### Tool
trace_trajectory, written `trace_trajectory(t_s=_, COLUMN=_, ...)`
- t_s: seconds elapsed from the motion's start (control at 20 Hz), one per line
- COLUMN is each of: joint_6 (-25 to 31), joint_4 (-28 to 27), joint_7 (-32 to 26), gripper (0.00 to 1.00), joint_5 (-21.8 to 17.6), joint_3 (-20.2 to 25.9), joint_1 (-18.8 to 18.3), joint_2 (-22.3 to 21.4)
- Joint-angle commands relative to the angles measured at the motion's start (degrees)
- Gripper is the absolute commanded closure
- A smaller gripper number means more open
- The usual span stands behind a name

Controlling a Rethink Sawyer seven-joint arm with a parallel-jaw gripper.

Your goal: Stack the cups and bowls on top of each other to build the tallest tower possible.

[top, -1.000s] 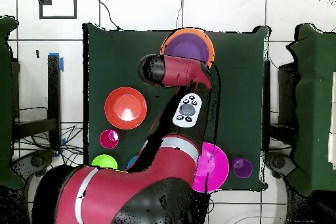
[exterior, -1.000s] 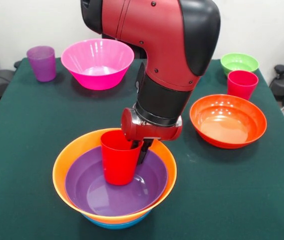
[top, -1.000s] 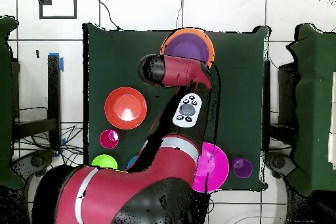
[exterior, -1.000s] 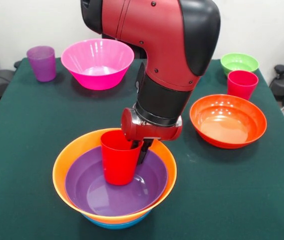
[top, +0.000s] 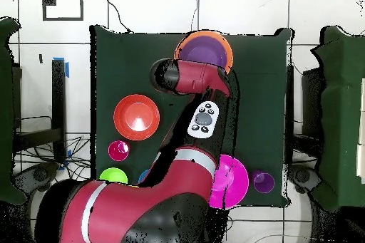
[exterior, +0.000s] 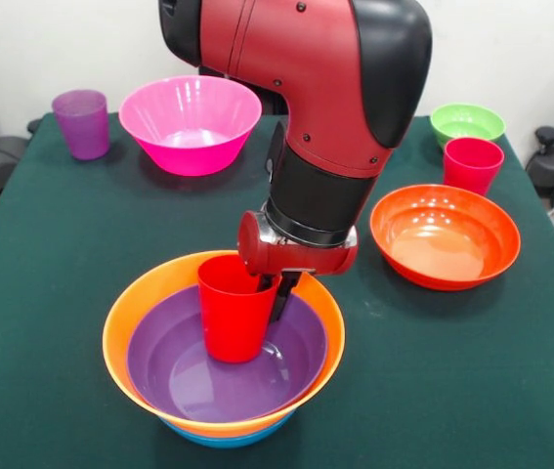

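The surface is a dark green cloth-covered table, and most of it lies bare: wide open stretches show to either side of the tower in the front view, and between the tower and the far row of things. The cloth's near edge runs just below the tower, so the pile stands close to that border.

The arm comes down from above over the middle of the surface; in the overhead view it covers much of the cloth between the base and the tower.

The tower is the orange bowl with the purple bowl nested inside it and a blue bowl showing as a thin rim underneath.

The pink bowl stands alone near the far edge. The red-orange bowl sits well apart from the tower, toward the side border. The green bowl is beyond it, near the far corner.

A red cup stands upright inside the purple bowl, with the end effector at its rim: one dark finger shows outside the cup's wall, the other is hidden, so I cannot tell whether it is clamped. A second red cup stands just in front of the green bowl. The purple cup stands near the other far corner.

No readable writing shows anywhere.
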Motion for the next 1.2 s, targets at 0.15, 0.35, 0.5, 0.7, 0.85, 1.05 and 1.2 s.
trace_trajectory(t_s=0.15, joint_6=4.7, joint_4=2.2, joint_7=6.4, gripper=1.0, joint_5=0.5, joint_3=8.8, joint_1=0.8, joint_2=-1.2)
trace_trajectory(t_s=0.35, joint_6=5.2, joint_4=2.7, joint_7=7.1, gripper=1.0, joint_5=0.8, joint_3=8.9, joint_1=1.1, joint_2=-1.6)
trace_trajectory(t_s=0.5, joint_6=5.5, joint_4=2.0, joint_7=7.5, gripper=1.0, joint_5=1.0, joint_3=8.7, joint_1=1.4, joint_2=-1.2)
trace_trajectory(t_s=0.7, joint_6=5.4, joint_4=1.8, joint_7=8.1, gripper=1.0, joint_5=1.1, joint_3=8.3, joint_1=1.8, joint_2=-1.0)
trace_trajectory(t_s=0.85, joint_6=4.9, joint_4=1.4, joint_7=8.2, gripper=1.0, joint_5=1.1, joint_3=8.1, joint_1=1.8, joint_2=-0.5)
trace_trajectory(t_s=1.05, joint_6=4.7, joint_4=0.8, joint_7=8.6, gripper=1.0, joint_5=1.2, joint_3=8.0, joint_1=2.0, joint_2=0.0)
trace_trajectory(t_s=1.2, joint_6=4.6, joint_4=0.8, joint_7=8.7, gripper=1.0, joint_5=1.2, joint_3=7.8, joint_1=2.1, joint_2=0.2)
